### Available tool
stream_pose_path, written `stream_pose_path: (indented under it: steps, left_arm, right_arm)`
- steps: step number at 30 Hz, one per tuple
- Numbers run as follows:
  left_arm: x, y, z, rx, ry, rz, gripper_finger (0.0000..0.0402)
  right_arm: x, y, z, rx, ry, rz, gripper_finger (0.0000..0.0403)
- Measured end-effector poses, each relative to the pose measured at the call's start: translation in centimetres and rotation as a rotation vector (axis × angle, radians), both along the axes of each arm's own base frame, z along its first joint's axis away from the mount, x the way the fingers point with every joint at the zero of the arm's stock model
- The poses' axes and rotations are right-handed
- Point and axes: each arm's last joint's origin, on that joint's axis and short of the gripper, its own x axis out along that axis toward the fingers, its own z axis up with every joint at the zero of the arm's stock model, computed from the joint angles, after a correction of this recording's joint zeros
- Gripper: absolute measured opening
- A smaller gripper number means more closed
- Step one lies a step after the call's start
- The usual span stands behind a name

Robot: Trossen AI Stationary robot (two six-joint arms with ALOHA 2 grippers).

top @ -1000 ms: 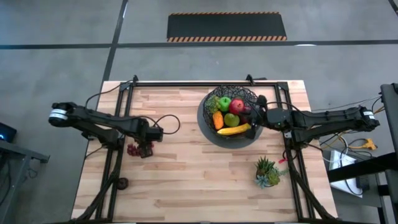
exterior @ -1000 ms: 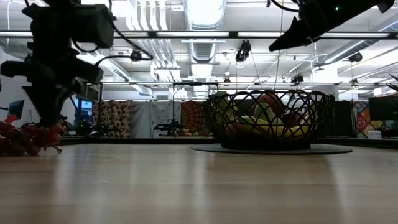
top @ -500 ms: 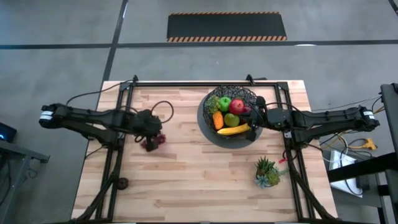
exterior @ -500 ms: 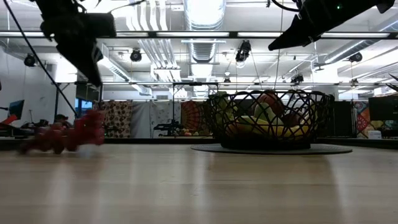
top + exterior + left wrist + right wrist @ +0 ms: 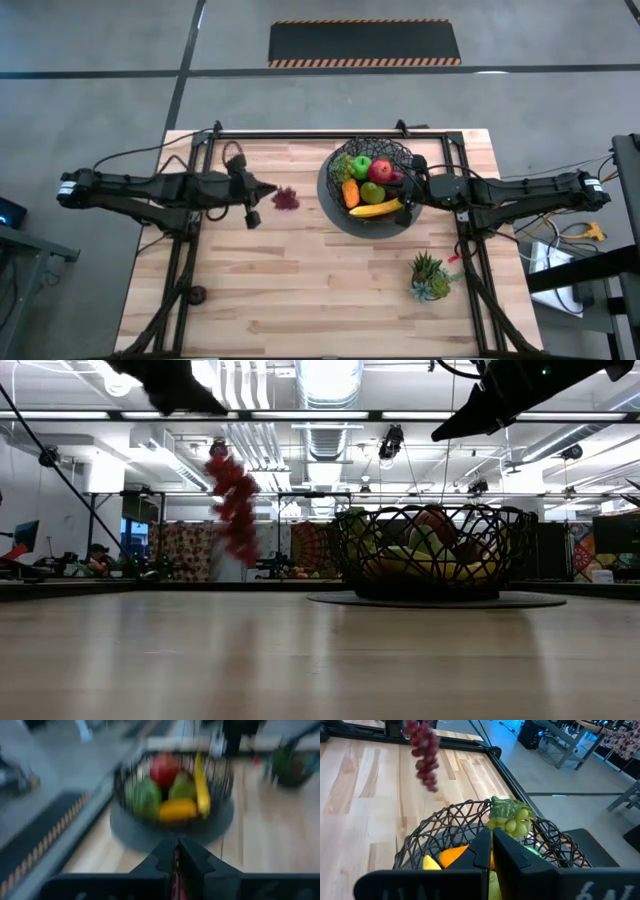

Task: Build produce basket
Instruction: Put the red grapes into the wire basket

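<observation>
One wire basket (image 5: pixel 372 160) on the far right part of the table (image 5: pixel 300 290). Inside it I count two red apples (image 5: pixel 381 168), two green apples (image 5: pixel 361 166), one orange piece (image 5: pixel 350 192), one banana (image 5: pixel 376 209), one bunch of green grapes (image 5: pixel 512 824). One bunch of purple grapes (image 5: pixel 285 198) hangs in the air from my left gripper (image 5: pixel 268 190), fingers pinched tight on it, left of the basket and well above the wood in the low view. My right gripper (image 5: pixel 411 185) sits over the basket's right rim, fingers pressed together, holding nothing. One spiky potted plant (image 5: pixel 431 277) stands on the near right of the table.
</observation>
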Motion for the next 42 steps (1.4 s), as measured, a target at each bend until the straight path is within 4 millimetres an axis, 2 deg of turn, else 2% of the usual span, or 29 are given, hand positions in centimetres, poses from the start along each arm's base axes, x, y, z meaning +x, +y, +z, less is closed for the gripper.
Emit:
stream_pose_path:
  steps: [6, 11, 15, 22, 27, 32, 38, 42]
  left_arm:
    - [1.1, -0.1, 2.9, 0.167, -0.265, -0.048, 0.0000]
    - [3.1, -0.1, 3.8, 0.312, -0.381, -0.058, 0.0000]
    - [5.1, -0.2, 4.4, 0.381, -0.443, -0.051, 0.0000]
    - [9.4, 0.0, 6.4, 0.462, -0.480, -0.029, 0.0000]
    - [12.3, 0.1, 7.6, 0.513, -0.489, -0.019, 0.0000]
    - [14.7, 0.2, 7.6, 0.512, -0.520, -0.031, 0.0000]
    - [17.2, 0.4, 6.2, 0.494, -0.595, -0.068, 0.0000]
    - [18.6, 0.5, 5.1, 0.464, -0.613, -0.075, 0.0000]
  right_arm:
    - [-0.1, 0.0, -0.1, -0.003, 0.014, 0.001, 0.0009]
    - [-0.4, 0.0, -0.1, -0.008, 0.022, 0.003, 0.0009]
    - [-0.9, 0.0, 0.4, -0.021, -0.003, 0.014, 0.0009]
    - [-2.5, 0.1, 1.7, -0.048, -0.076, 0.070, 0.0009]
    - [-3.7, 0.1, 1.5, -0.061, -0.107, 0.072, 0.0009]
    - [-5.1, 0.0, 0.7, -0.073, -0.133, 0.072, 0.0009]
    - [-8.5, 0.0, 2.0, -0.092, -0.311, 0.068, 0.0009]
    - [-9.4, 0.0, 1.8, -0.102, -0.343, 0.068, 0.0009]
